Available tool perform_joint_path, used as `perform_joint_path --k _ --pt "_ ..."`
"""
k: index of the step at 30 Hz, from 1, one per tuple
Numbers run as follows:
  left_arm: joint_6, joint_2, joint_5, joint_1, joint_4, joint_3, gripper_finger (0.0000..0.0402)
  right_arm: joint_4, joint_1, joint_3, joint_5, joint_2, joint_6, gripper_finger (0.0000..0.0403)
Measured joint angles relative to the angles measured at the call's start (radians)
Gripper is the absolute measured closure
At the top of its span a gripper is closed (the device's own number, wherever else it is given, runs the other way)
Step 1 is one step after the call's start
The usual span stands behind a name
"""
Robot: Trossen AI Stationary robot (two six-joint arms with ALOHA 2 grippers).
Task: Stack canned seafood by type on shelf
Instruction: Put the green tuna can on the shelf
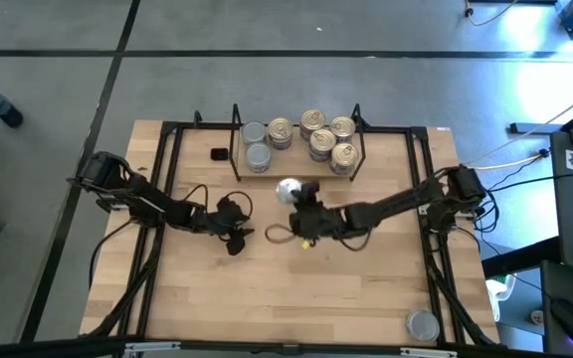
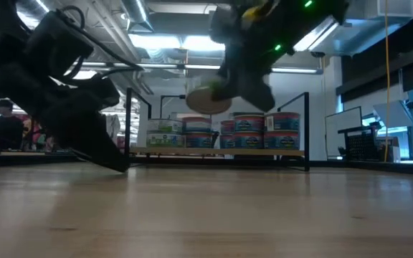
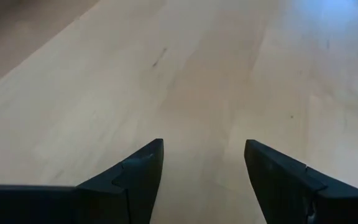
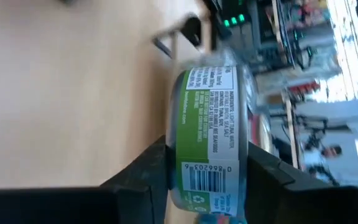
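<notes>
A tin [image 4: 210, 118] of canned seafood with a green and white label and a silver lid [image 1: 288, 189] is up in the air, with my right gripper [image 4: 207, 155] shut on it, near the table's middle, in front of the shelf [image 1: 236, 124]. On the shelf stand two silver-lidded tins [image 1: 256, 145] at its left and several gold-lidded tins [image 1: 323, 139] at its right. My left gripper [image 3: 204, 149] is open over bare wood, left of the middle [image 1: 235, 242], with nothing between its fingers. My right gripper pinches the tin between its two fingers, one on each flat end [image 4: 174, 155], so the fingers span the tin's height. The label side faces the wrist camera. In the low view the tin [image 2: 208, 100] hangs tilted, lifted clear of the table.
One more silver-lidded tin [image 1: 423, 324] stands at the table's near right corner. A small black object [image 1: 219, 154] lies left of the shelf. Black rails [image 1: 167, 169] edge the table. Bare wood lies toward the near edge. A person [image 2: 4, 125] shows in the room beyond.
</notes>
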Motion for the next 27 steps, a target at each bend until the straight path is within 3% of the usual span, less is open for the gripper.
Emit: perform_joint_path --k 4,11,27 --pt "0.002 -0.001 -0.003 -0.014 0.009 0.0 0.0178 0.065 -0.095 0.001 -0.022 0.015 -0.007 0.0261" --pt "-0.001 -0.002 -0.005 -0.014 0.007 0.001 0.0178 0.177 -0.233 0.002 -0.17 0.067 0.017 0.0261" --pt "0.003 -0.002 -0.02 -0.013 0.008 0.001 0.0178 0.286 -0.36 0.002 -0.26 0.161 0.034 0.0256"
